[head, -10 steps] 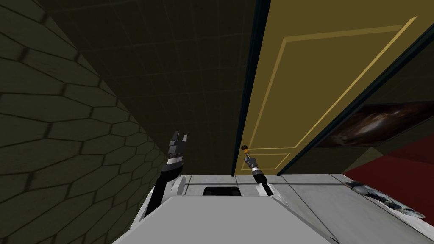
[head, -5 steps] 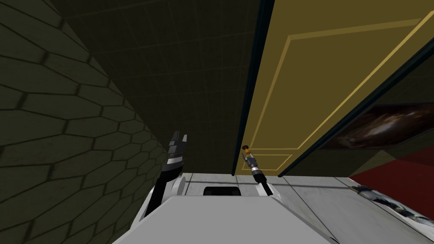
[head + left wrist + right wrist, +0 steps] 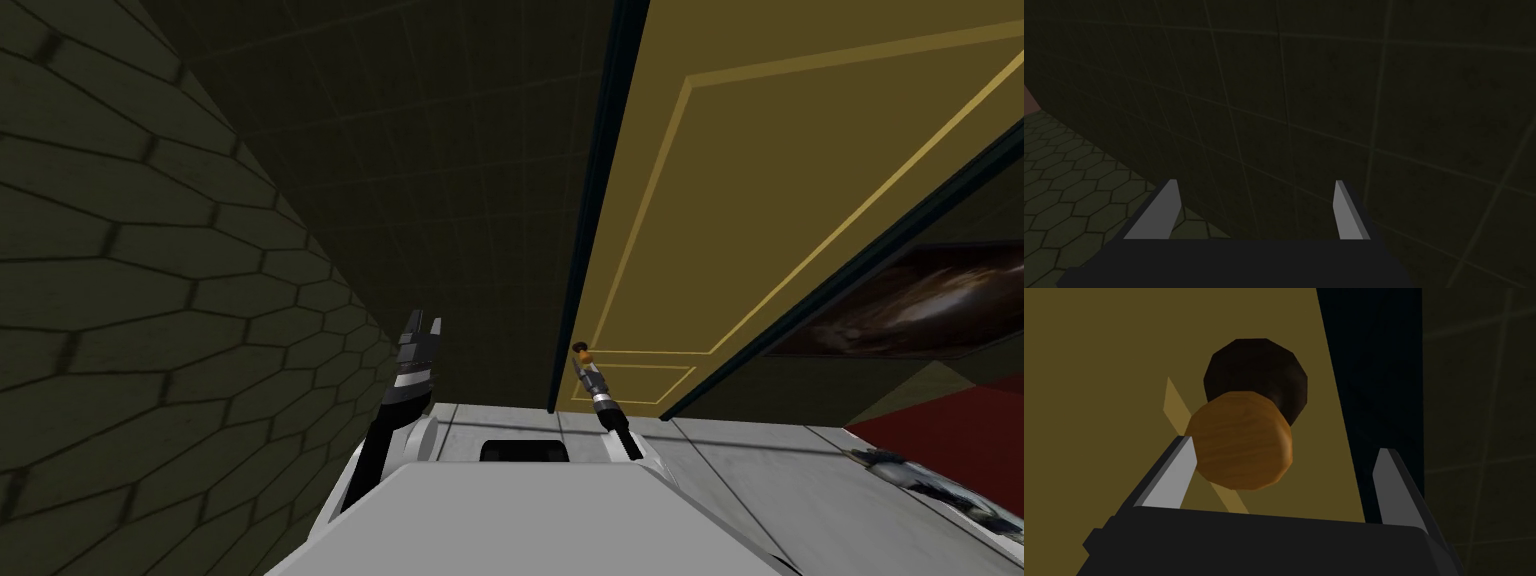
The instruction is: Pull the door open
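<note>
An ochre panelled door (image 3: 800, 180) stands in a dark frame (image 3: 600, 200) just ahead of me. Its round orange-brown knob (image 3: 1241, 440) sits on a dark round plate (image 3: 1264, 373) near the frame-side edge. My right gripper (image 3: 1285, 445) is open, with the knob between its fingers, close against one finger (image 3: 1174, 473) and well apart from the other. In the head view this gripper (image 3: 583, 362) sits just below the knob (image 3: 579, 349). My left gripper (image 3: 422, 322) is raised to the left of the door, open and empty (image 3: 1255, 182), facing a dark tiled wall.
A hexagon-tiled wall (image 3: 120, 300) runs close along my left and meets a dark square-tiled wall (image 3: 420, 200) beside the door. A dark framed picture (image 3: 900, 300) hangs right of the door. A small grey object (image 3: 930, 485) lies on the pale floor (image 3: 760, 480) at right.
My right gripper's fingers have spread apart around the knob. The whole head view has shifted a little, so the camera has moved. The left arm has kept still.
</note>
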